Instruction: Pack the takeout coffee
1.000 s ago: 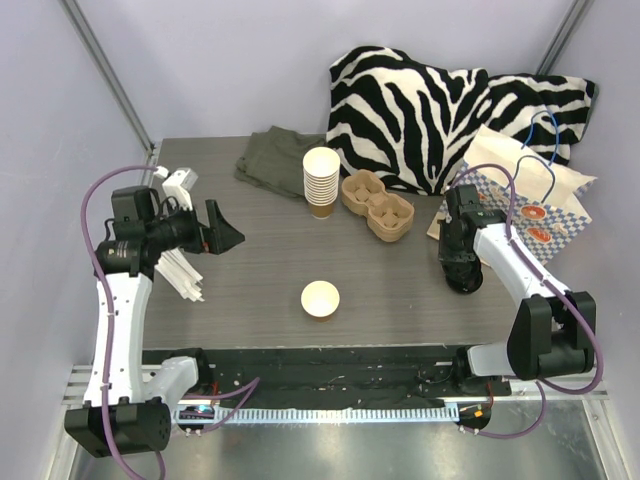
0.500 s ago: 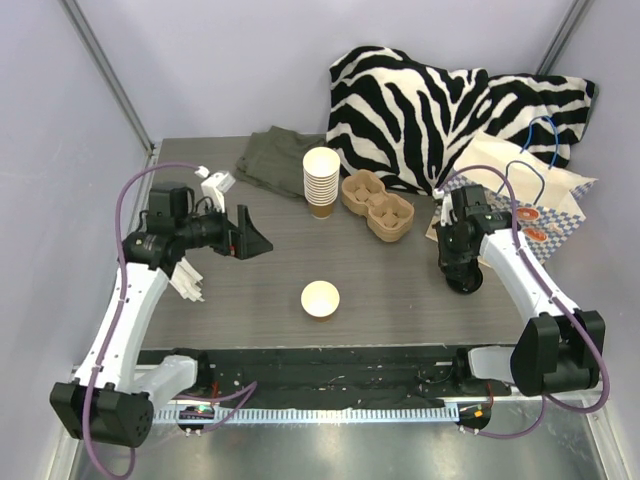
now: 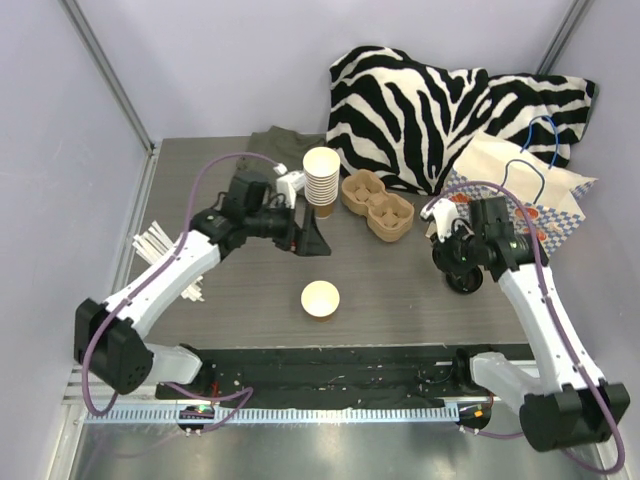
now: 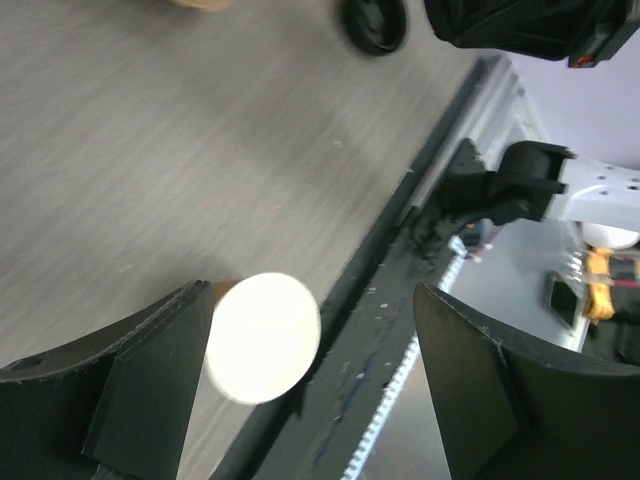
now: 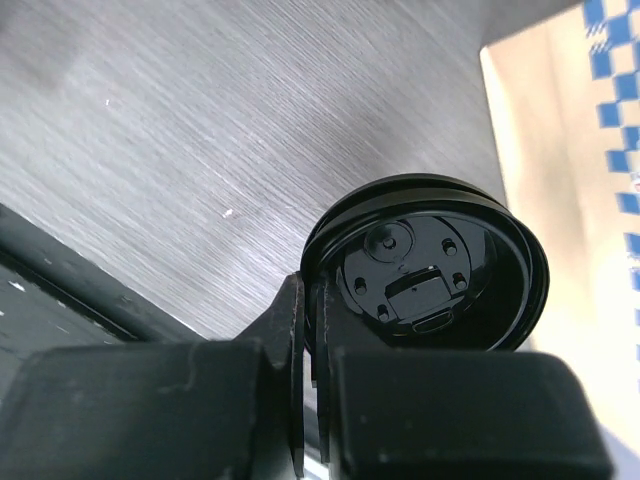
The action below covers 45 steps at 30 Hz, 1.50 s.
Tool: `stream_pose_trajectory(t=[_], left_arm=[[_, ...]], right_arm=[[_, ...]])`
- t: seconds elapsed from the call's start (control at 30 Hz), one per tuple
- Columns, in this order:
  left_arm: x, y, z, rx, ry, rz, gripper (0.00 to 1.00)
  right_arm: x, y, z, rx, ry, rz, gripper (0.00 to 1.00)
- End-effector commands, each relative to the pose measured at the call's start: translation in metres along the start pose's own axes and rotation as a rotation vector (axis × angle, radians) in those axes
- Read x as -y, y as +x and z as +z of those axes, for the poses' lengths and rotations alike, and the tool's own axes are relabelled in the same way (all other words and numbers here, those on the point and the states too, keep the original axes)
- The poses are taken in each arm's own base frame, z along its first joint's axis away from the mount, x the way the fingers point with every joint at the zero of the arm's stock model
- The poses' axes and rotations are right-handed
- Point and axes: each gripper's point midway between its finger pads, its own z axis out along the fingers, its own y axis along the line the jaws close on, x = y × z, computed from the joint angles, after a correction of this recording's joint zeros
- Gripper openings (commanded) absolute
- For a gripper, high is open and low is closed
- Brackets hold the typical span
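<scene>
The small paper cup [image 3: 321,298] stands open and lidless on the table near the front middle; its pale mouth shows in the left wrist view [image 4: 262,337]. My left gripper [image 3: 312,240] hangs open just behind the cup, and the cup sits by the left finger [image 4: 130,390]. My right gripper [image 3: 458,268] is shut on the rim of the round black lid [image 3: 465,283] at the right. In the right wrist view the fingers [image 5: 300,330] pinch the lid's edge [image 5: 430,265], underside up.
A tall stack of cups [image 3: 321,180] and a cardboard cup carrier [image 3: 377,205] stand at the back middle. A checked paper bag [image 3: 525,195] lies at the right, a zebra pillow [image 3: 420,105] behind. A green cloth [image 3: 270,158] and white sticks [image 3: 165,255] lie to the left.
My left arm has swung from the left edge to the middle, its open gripper now just behind the cup. My right wrist has risen, still on the lid.
</scene>
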Motion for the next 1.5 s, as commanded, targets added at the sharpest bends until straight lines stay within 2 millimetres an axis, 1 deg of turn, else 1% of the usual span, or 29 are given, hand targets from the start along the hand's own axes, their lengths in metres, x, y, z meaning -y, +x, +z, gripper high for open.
stream_pose_trajectory(t=[0.0, 0.03, 0.07, 0.1, 0.13, 0.17, 0.2, 0.23, 0.27, 0.3, 0.33, 0.37, 0.4, 0.43, 0.47, 0.5, 0.53, 0.57, 0.6, 0.63, 0.7, 0.73, 0.87, 0.93, 1.03, 1.1, 1.13, 1.33, 1.47], left_arm=[[0.054, -0.034, 0.039, 0.081, 0.15, 0.004, 0.85], [0.062, -0.039, 0.05, 0.085, 0.177, 0.001, 0.85], [0.074, -0.04, 0.07, 0.057, 0.201, -0.035, 0.84], [0.078, -0.04, 0.082, 0.044, 0.217, -0.054, 0.84], [0.088, -0.049, 0.092, 0.068, 0.247, -0.052, 0.84], [0.094, -0.047, 0.112, 0.044, 0.262, -0.119, 0.83], [0.099, -0.048, 0.123, 0.045, 0.279, -0.144, 0.82], [0.11, -0.061, 0.13, 0.09, 0.327, -0.146, 0.81], [0.116, -0.061, 0.141, 0.092, 0.355, -0.169, 0.8], [0.113, -0.058, 0.157, 0.074, 0.362, -0.26, 0.77], [0.117, -0.065, 0.165, 0.1, 0.396, -0.274, 0.76], [0.124, -0.066, 0.173, 0.101, 0.417, -0.294, 0.75], [0.117, -0.06, 0.191, 0.082, 0.407, -0.369, 0.71], [0.125, -0.067, 0.196, 0.101, 0.436, -0.372, 0.7], [0.132, -0.064, 0.202, 0.094, 0.451, -0.382, 0.69], [0.13, -0.06, 0.215, 0.09, 0.448, -0.404, 0.68], [0.134, -0.063, 0.218, 0.096, 0.459, -0.409, 0.68], [0.137, -0.059, 0.224, 0.09, 0.466, -0.419, 0.68], [0.141, -0.063, 0.224, 0.106, 0.491, -0.439, 0.67], [0.135, -0.058, 0.232, 0.103, 0.481, -0.457, 0.67], [0.134, -0.056, 0.237, 0.115, 0.486, -0.483, 0.67], [0.131, -0.05, 0.244, 0.109, 0.477, -0.517, 0.67], [0.13, -0.046, 0.253, 0.105, 0.48, -0.535, 0.66], [0.135, -0.043, 0.256, 0.099, 0.481, -0.539, 0.66], [0.135, -0.036, 0.264, 0.083, 0.466, -0.551, 0.66], [0.131, -0.034, 0.271, 0.08, 0.453, -0.568, 0.66], [0.133, -0.034, 0.272, 0.081, 0.458, -0.571, 0.66], [0.13, -0.027, 0.278, 0.07, 0.443, -0.601, 0.66], [0.134, -0.028, 0.279, 0.071, 0.465, -0.614, 0.61]], right_arm=[[-0.011, 0.011, -0.01, 0.041, -0.031, -0.211, 0.01], [-0.013, 0.015, -0.011, 0.034, -0.035, -0.229, 0.01], [-0.012, 0.016, -0.013, 0.041, -0.031, -0.262, 0.01], [-0.015, 0.018, -0.015, 0.056, -0.022, -0.279, 0.01], [-0.016, 0.018, -0.018, 0.073, -0.017, -0.295, 0.01], [-0.018, 0.017, -0.02, 0.092, -0.017, -0.312, 0.01], [-0.02, 0.017, -0.024, 0.117, -0.006, -0.32, 0.01], [-0.021, 0.017, -0.026, 0.122, -0.003, -0.321, 0.01], [-0.022, 0.019, -0.027, 0.122, -0.003, -0.32, 0.01], [-0.021, 0.021, -0.028, 0.116, 0.007, -0.313, 0.01], [-0.022, 0.024, -0.029, 0.111, 0.012, -0.305, 0.01], [-0.021, 0.026, -0.029, 0.105, 0.021, -0.299, 0.01], [-0.021, 0.029, -0.028, 0.098, 0.02, -0.295, 0.01], [-0.022, 0.031, -0.027, 0.093, 0.019, -0.289, 0.01], [-0.023, 0.032, -0.027, 0.09, 0.018, -0.285, 0.01], [-0.024, 0.036, -0.023, 0.077, 0.011, -0.277, 0.01], [-0.023, 0.038, -0.022, 0.066, 0.009, -0.266, 0.01], [-0.023, 0.04, -0.02, 0.054, 0.007, -0.262, 0.01], [-0.022, 0.043, -0.018, 0.038, 0.009, -0.257, 0.01], [-0.021, 0.044, -0.016, 0.034, 0.011, -0.249, 0.01], [-0.021, 0.046, -0.014, 0.023, 0.007, -0.238, 0.01], [-0.02, 0.045, -0.013, 0.023, 0.013, -0.231, 0.01], [-0.011, 0.05, -0.005, -0.015, 0.044, -0.193, 0.01], [-0.005, 0.049, -0.002, -0.03, 0.064, -0.172, 0.01], [0.001, 0.043, 0.002, -0.02, 0.081, -0.156, 0.01], [0.004, 0.041, 0.005, -0.018, 0.086, -0.157, 0.01], [0.006, 0.04, 0.006, -0.016, 0.09, -0.158, 0.01], [0.008, 0.037, 0.005, 0.003, 0.105, -0.17, 0.01], [0.009, 0.038, 0.008, -0.003, 0.106, -0.166, 0.01]])
